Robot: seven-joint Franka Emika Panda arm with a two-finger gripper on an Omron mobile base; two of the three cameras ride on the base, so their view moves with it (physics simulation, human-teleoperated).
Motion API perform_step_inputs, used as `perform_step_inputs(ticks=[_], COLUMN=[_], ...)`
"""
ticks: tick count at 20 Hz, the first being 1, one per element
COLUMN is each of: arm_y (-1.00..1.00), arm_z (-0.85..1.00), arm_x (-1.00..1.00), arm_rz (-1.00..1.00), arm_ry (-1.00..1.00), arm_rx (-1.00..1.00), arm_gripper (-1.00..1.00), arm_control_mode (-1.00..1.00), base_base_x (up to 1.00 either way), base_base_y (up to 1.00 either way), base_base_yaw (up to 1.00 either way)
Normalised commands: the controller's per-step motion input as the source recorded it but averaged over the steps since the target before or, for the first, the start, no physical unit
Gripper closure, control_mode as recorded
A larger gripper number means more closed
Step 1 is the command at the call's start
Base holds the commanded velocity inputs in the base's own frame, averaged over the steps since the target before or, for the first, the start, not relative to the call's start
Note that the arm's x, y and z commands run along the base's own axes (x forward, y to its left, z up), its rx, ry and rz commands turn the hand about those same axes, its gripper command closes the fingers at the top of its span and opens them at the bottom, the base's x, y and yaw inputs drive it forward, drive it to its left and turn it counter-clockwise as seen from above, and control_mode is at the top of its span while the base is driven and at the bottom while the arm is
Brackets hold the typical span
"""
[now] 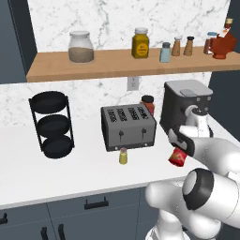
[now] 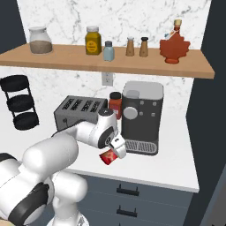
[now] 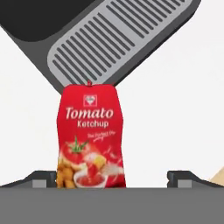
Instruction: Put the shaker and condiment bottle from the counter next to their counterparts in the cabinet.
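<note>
While the end effector (image 2: 112, 153) is open over the condiment bottle (image 1: 177, 157), still on the desk (image 1: 70, 173) before the coffee machine (image 2: 141, 115), the shaker (image 1: 123, 156) waits by the toaster (image 1: 128, 126). Next move, I judge: grip it and raise it to the cabinet (image 2: 110, 62), beside the leaf-shaped bottle (image 2: 175, 49).

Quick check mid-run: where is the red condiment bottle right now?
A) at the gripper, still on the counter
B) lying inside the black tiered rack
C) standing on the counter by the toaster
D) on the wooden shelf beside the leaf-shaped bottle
A: the condiment bottle rests at the open gripper, still on the counter, in front of the coffee machine.
</note>
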Motion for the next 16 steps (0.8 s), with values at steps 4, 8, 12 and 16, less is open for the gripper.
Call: perform_step_inputs(ticks=[4, 8, 12, 16], arm_y=[0.0, 0.0, 0.0, 0.0], arm_z=[-0.12, -0.14, -0.18, -0.23], arm_x=[0.13, 0.16, 0.14, 0.14], arm_rz=[-0.02, 0.0, 0.0, 0.0], arm_ry=[0.0, 0.0, 0.0, 0.0], arm_rx=[0.0, 0.0, 0.0, 0.0], arm_gripper=[-1.0, -1.0, -1.0, -1.0], arm_control_mode=[-1.0, -1.0, -1.0, -1.0], base_base_x=[0.0, 0.0, 0.0, 0.0], base_base_y=[0.0, 0.0, 0.0, 0.0], base_base_yaw=[0.0, 0.0, 0.0, 0.0])
